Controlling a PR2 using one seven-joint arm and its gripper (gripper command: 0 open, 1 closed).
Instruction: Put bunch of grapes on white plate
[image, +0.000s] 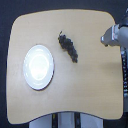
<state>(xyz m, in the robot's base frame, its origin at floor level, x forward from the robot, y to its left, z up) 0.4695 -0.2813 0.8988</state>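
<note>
Grapes (68, 46) lying on table (85, 95) center, at two o'clock from plate (38, 66), apart. Gripper (106, 39) hovering at three o'clock edge; finger spread unclear. Path between lying bare.

One arm only, entering from the exterior view's right edge, in its upper part. Grey and white links, blurred, mostly cut off by the frame border. Gripper (106, 39) at the arm's end, pointing toward the exterior view's left and slightly down. Holding nothing. Jaws too blurred to tell if apart or closed.
</note>
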